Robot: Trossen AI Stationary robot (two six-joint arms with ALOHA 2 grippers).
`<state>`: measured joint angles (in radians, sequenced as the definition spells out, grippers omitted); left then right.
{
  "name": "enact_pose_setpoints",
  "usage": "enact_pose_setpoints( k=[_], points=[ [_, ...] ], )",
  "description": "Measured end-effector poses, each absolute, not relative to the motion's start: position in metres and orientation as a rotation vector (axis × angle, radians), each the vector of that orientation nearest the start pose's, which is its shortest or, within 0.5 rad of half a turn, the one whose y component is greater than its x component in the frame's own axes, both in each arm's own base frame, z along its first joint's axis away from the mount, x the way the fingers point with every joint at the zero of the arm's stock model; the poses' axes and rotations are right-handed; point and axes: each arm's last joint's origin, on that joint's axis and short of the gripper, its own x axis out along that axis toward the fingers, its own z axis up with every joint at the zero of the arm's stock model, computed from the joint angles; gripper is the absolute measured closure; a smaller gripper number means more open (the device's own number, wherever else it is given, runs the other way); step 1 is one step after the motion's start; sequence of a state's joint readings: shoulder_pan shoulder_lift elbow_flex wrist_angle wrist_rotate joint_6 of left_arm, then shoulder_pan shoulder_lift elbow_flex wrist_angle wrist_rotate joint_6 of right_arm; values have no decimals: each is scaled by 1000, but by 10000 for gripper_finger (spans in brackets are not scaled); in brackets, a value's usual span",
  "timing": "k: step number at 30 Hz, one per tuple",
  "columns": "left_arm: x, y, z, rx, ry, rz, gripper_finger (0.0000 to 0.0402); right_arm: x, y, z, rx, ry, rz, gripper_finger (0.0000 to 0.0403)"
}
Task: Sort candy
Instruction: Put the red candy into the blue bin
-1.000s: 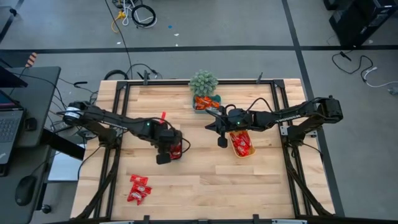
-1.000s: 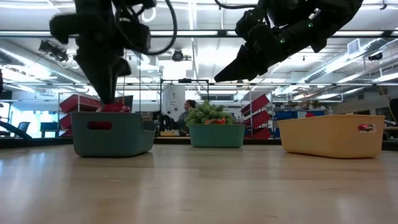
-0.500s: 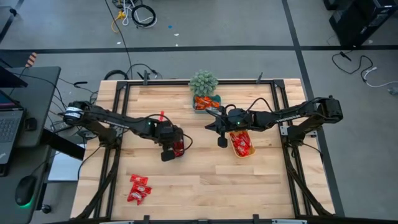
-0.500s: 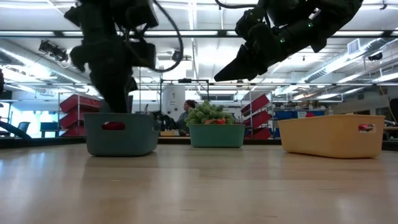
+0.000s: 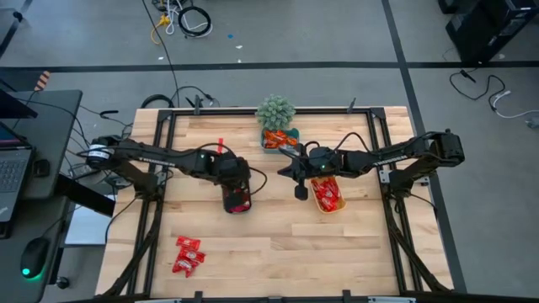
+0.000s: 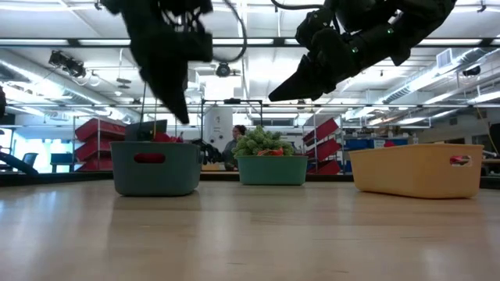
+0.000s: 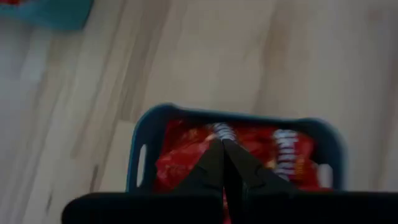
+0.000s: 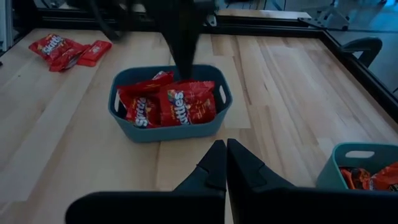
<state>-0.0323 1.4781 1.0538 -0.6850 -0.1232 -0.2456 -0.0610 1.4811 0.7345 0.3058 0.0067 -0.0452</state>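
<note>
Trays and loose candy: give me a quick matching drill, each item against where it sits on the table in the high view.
Items:
1. blue tray
2. yellow tray
3. teal tray
4. loose red packets

Places:
A. far edge, beside the potted plant
B. bare wood near the front left corner
C. under the left end effector, left of centre
D. right of centre, by the right end effector

Pairs: 1-C, 2-D, 3-A, 4-B
</note>
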Motion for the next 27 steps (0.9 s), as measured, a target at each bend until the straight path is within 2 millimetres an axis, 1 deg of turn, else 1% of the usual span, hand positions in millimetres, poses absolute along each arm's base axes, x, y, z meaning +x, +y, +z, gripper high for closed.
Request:
enact_pose_setpoints(
  k=[2, 6, 9, 11, 12, 16, 19, 22, 25, 27],
  points=[
    [286, -1, 223, -154, 1073, 213, 401, 304, -18, 203, -34, 442, -54, 403],
    [282, 2, 202, -192, 1051, 177, 401, 304, -17, 203, -37, 441, -49, 403],
    [279, 1, 196, -192, 1069, 176, 401, 304, -17, 203, -42, 438, -48, 403],
    [278, 1, 201, -188, 1108, 179, 401, 304, -17, 204, -43, 433, -48, 403],
    [278, 0, 207, -179, 1122, 174, 401, 304, -17, 204, -43, 433, -48, 403],
    [285, -6, 244, -122, 1111, 151, 401, 304, -17, 204, -44, 432, -48, 403],
    [287, -14, 262, -129, 1111, 147, 401, 304, -17, 204, -45, 432, -47, 403],
    [281, -27, 268, -180, 1163, 172, 401, 304, -17, 204, -47, 431, -47, 403],
    [270, -46, 264, -232, 1257, 208, 401, 304, -17, 204, -52, 430, -46, 403],
    [264, -61, 262, -278, 1279, 232, 401, 304, -17, 204, -53, 427, -46, 403]
  ],
)
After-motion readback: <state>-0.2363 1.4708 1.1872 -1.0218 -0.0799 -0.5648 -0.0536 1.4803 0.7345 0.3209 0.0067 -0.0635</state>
